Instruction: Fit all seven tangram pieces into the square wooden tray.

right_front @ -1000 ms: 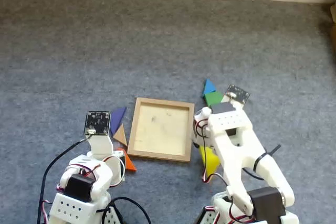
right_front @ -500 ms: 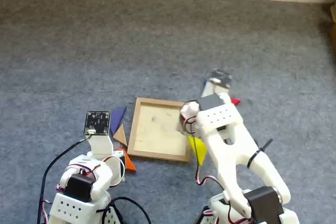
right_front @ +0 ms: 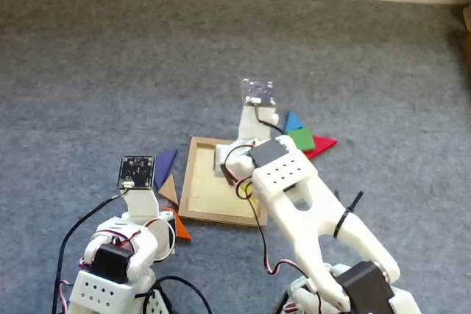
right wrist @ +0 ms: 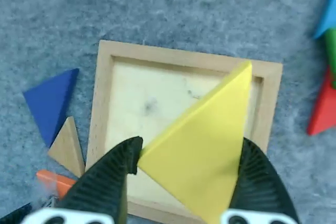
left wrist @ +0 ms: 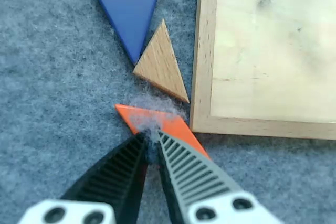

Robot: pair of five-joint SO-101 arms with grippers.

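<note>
Tangram pieces lie on both sides of the square wooden tray, which sits flat on the grey carpeted surface just below the middle of the high view. What I can see of the tray's floor is bare wood. My right arm runs from the lower right of that frame up across the tray's right half. The right claw is partly open and has hold of the big yellow triangle, one finger on each side of it. The triangle hangs over the inside of the tray with one tip above a rim, and I cannot tell whether it touches the floor. Just off the tray's upper right corner, right of centre in the high view, three pieces sit bunched together: a light blue piece, a green piece below it and a red piece to the right of the green one. Along the tray's left rim lie a dark blue triangle and, below it in the high view, a plain wooden triangle. The two meet almost tip to tip, and the wooden one has a corner close to the rim. An orange piece lies flat by the tray's lower left corner. My left arm sits at the lower left of the high view. The left claw is fully closed, with its tips at the edge of the orange piece amid a tuft of grey lint. It does not pinch the piece.
</note>
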